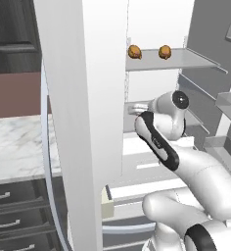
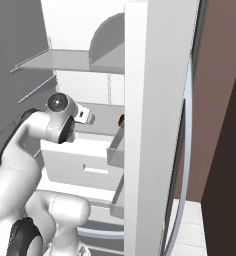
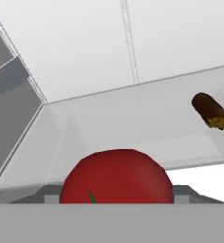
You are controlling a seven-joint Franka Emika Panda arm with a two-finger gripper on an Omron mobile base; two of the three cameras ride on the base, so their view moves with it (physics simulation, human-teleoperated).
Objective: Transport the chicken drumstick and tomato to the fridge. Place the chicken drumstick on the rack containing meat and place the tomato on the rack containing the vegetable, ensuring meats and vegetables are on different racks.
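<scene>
The tomato (image 3: 116,175), glossy red, fills the bottom of the hand view, and my gripper (image 3: 116,198) is shut on it, with a grey finger edge on either side. It hangs just over the front of a pale shelf (image 3: 133,118) inside the fridge (image 1: 156,24). Farther back on that shelf lies a dark brown vegetable (image 3: 210,110). On the rack containing meat (image 1: 191,60), the top one, rest two orange-brown pieces. The slightly longer left one looks like the chicken drumstick (image 1: 134,51); the rounder one (image 1: 164,51) sits to its right.
The open fridge door (image 1: 83,98) stands close on the arm's left, the other door (image 2: 155,125) on its right. White drawers (image 2: 90,167) lie below the shelf. A marble counter (image 1: 17,142) with dark drawers is off to the left.
</scene>
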